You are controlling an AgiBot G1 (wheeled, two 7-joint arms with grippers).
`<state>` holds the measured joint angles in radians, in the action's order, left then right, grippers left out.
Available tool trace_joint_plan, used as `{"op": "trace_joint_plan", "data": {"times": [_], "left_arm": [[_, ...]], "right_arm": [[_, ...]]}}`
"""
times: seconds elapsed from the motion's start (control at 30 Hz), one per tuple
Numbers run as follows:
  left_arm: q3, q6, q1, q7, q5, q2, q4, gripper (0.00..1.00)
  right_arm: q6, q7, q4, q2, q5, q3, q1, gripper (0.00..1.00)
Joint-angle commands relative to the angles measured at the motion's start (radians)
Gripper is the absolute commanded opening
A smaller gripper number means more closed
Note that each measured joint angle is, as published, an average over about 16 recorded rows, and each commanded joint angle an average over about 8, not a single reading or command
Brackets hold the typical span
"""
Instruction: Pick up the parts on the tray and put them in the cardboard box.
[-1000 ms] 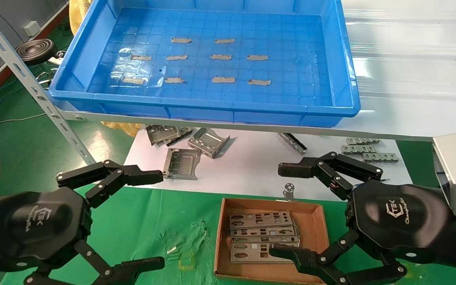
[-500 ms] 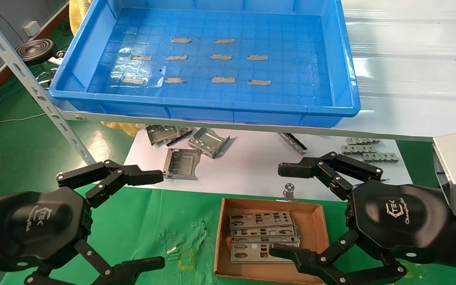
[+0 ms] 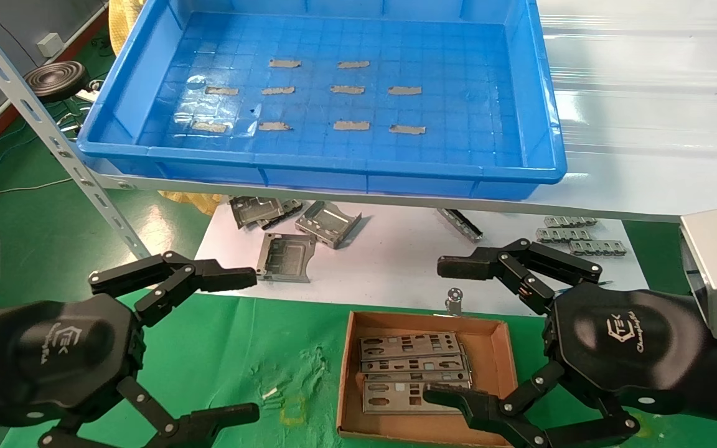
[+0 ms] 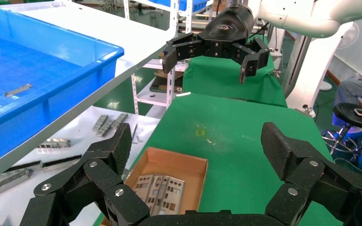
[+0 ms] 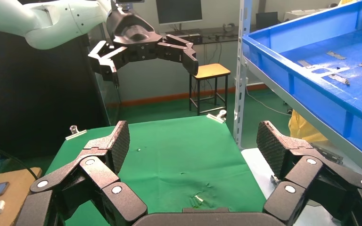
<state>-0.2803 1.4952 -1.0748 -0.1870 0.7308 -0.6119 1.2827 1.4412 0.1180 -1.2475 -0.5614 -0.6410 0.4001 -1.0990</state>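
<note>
The blue tray stands on the shelf at the back; its grid floor bears only grey tape strips, no plates. The cardboard box sits on the green cloth at front centre with several silver punched plates stacked flat inside; box and plates also show in the left wrist view. My left gripper is open and empty, hovering left of the box. My right gripper is open and empty, hovering at the box's right side, its lower finger over the plates.
Folded metal brackets and comb-like strips lie on the white sheet under the shelf. A slotted shelf post slants at the left. Green cloth covers the front table.
</note>
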Motion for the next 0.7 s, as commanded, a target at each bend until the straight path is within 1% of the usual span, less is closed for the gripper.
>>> {"op": "trace_joint_plan", "data": {"times": [0.03, 0.7], "left_arm": [[0.0, 0.0, 0.0, 0.0, 0.0, 0.0, 0.0, 1.0], [0.0, 0.0, 0.0, 0.0, 0.0, 0.0, 0.0, 1.0]], "right_arm": [[0.0, 0.0, 0.0, 0.0, 0.0, 0.0, 0.0, 1.0], [0.0, 0.0, 0.0, 0.0, 0.0, 0.0, 0.0, 1.0]]}}
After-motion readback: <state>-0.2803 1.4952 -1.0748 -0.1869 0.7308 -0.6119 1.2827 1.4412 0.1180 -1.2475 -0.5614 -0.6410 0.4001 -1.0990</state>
